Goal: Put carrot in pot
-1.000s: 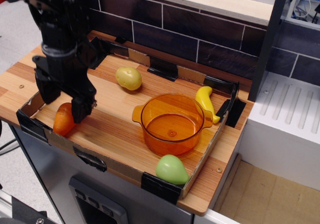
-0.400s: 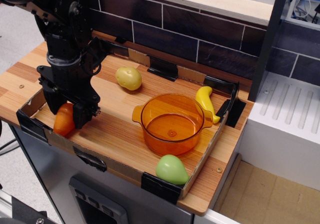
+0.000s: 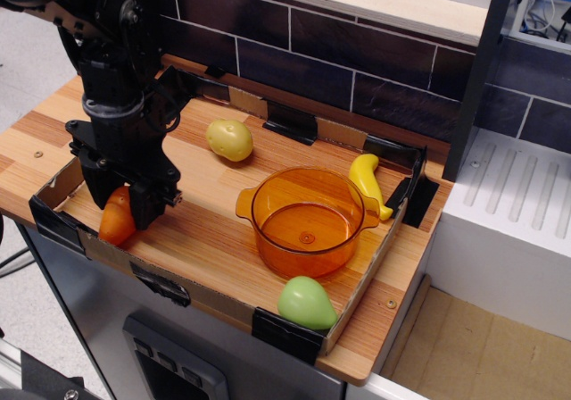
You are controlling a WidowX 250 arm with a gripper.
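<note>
The orange carrot (image 3: pixel 114 225) lies in the front left corner of the shallow tray (image 3: pixel 214 239). My black gripper (image 3: pixel 120 209) is down over it with one finger on each side; the jaws have closed on the carrot's upper part, and the carrot still rests on the tray floor. The upper half of the carrot is partly hidden behind the fingers. The translucent orange pot (image 3: pixel 306 220) stands empty in the middle right of the tray, well to the right of the gripper.
A yellow potato-like toy (image 3: pixel 230 139) lies at the back of the tray, a yellow banana (image 3: pixel 367 182) behind the pot, and a green pear-like toy (image 3: pixel 305 303) at the front edge. The tray has low cardboard walls with black tape. A dark brick wall stands behind.
The gripper has come down, so its fingers now straddle the carrot. The carrot, pot and other toys have not moved.
</note>
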